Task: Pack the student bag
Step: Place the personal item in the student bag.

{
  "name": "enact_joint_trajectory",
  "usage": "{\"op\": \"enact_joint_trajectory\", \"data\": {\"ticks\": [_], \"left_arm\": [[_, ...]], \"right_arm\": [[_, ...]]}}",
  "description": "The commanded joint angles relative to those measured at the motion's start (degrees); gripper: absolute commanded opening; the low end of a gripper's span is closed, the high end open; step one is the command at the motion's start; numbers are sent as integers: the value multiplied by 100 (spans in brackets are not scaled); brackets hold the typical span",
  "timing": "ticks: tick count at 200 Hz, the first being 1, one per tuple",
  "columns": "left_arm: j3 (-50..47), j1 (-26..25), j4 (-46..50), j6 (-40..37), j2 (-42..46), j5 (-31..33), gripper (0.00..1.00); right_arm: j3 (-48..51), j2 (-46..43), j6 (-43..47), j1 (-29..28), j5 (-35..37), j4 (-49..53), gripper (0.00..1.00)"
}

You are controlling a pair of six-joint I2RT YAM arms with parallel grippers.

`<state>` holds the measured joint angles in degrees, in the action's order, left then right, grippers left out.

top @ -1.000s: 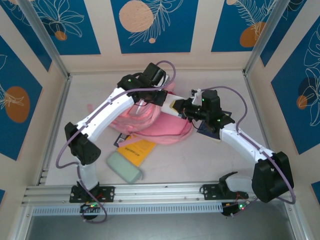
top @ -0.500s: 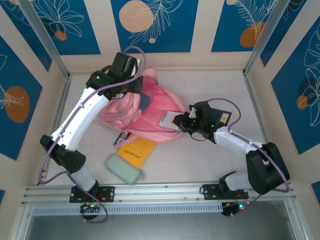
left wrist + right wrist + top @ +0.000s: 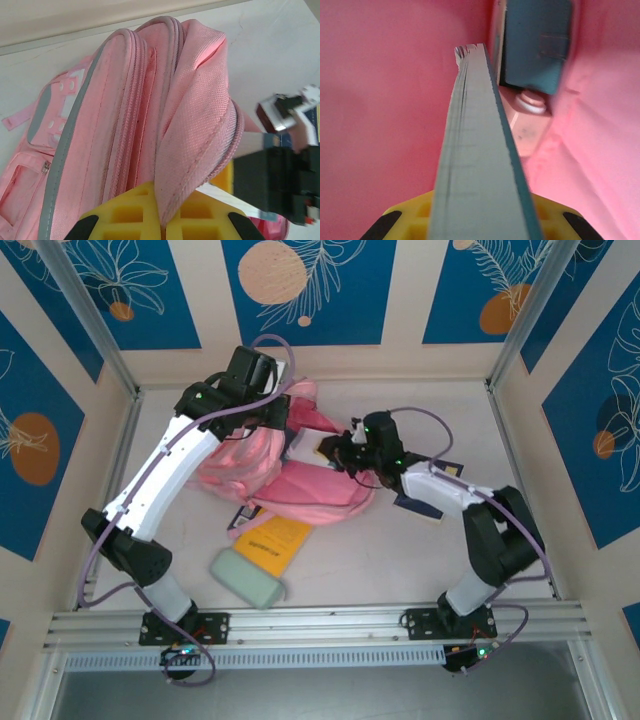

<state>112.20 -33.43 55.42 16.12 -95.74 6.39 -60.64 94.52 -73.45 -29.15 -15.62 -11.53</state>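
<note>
the student bag (image 3: 315, 485) lies slumped on the table (image 3: 400, 560), its mouth open on its right side. the left arm (image 3: 170, 465) reaches to the bag's far left corner. the left jaws are closed tight on a fold of pink fabric at the bag's rim. in the left wrist view the fold runs down between the two yellow pads (image 3: 127, 215), which press it from both sides and hold the rim up off the rest of the bag. the zip lines and a grey-trimmed front panel fall away to the left of that fold.

the right arm (image 3: 445, 490) comes in from the bag's right. the right jaws are at the bag's mouth, closed on a thin book (image 3: 475, 165) with a grey-green cover. the book sits edge-on between the yellow pads (image 3: 415, 215) and points into the bag, with pink lining on both sides of it. deeper inside the bag, past the book's far end, are a teal thing (image 3: 535, 45) and a small round pink and white part (image 3: 530, 102); i cannot tell what they are.

an orange booklet (image 3: 270, 542) lies at the bag's near edge, one corner tucked under the bag. a pale green case (image 3: 248, 576) lies nearer than that, apart from the bag. a dark blue book (image 3: 428, 502) lies on the table right of the bag, under the right arm.
</note>
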Motion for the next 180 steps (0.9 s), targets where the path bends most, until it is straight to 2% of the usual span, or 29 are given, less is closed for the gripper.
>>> {"op": "enact_joint_trajectory", "data": {"ticks": [1,23,59,79,95,103,120,129,160,180], "left_arm": [[96,34,-609,-38,278,-176,0],[201,46,-631,-45,308,-327,0],[295,47,-628,-8,299,-768,0],[272,47,-655,7,302,-941,0],[229,44,-679,6,356,-938,0],[198,58,-712,31,387,-944,0],[170,139,-741,135,423,-1150,0],[145,168,-752,146,446,-1188,0],[-129,273,-869,191,591,-1112,0],[-172,341,-912,241,598,-1131,0]], "right_arm": [[-618,644,-608,-151,88,41,3],[-1160,1288,-816,-324,272,-160,3],[-2238,2223,-657,-641,596,-454,3],[-3039,2807,-549,-813,826,0,3],[-3942,3364,-375,-897,893,956,5],[-4349,3587,-244,-941,936,1330,11],[-4875,3908,-121,-944,920,1841,43],[-4875,3891,-59,-929,851,1815,55],[-4311,3311,381,-891,671,1404,73],[-3779,2768,664,-863,562,1146,80]]}}
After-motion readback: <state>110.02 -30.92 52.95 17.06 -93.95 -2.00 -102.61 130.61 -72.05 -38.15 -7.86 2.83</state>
